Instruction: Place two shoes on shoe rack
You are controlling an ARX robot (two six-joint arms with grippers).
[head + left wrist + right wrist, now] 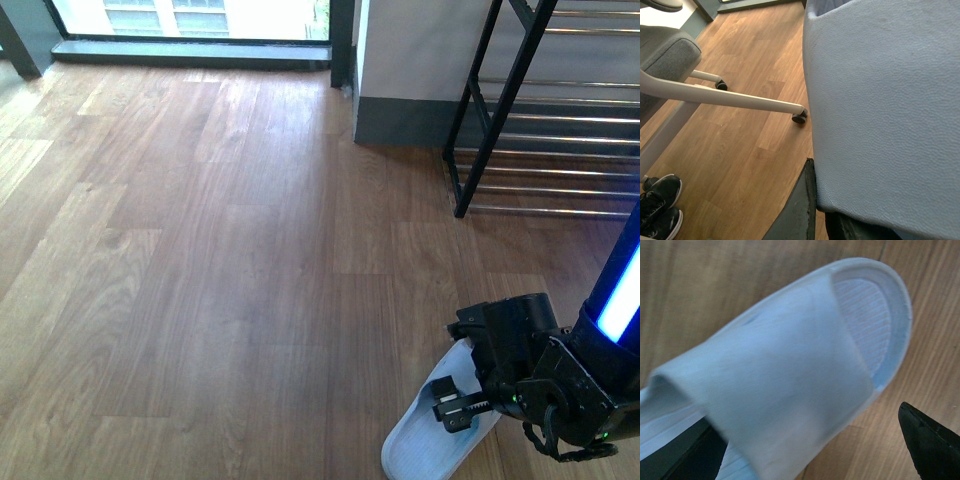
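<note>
The two shoes are in view. The shoe rack, with a black side frame and chrome bars, stands at the far right in the front view. My left gripper is shut on a pale blue slide slipper that fills most of the left wrist view. Low at the right of the front view, my right gripper is open over a second pale blue slipper lying on the wooden floor. In the right wrist view that slipper's strap sits between the spread fingers of the right gripper.
A white office chair leg with a caster and a grey seat stand near the left arm. A pair of black lace-up sneakers lies beside it. A white pillar stands left of the rack.
</note>
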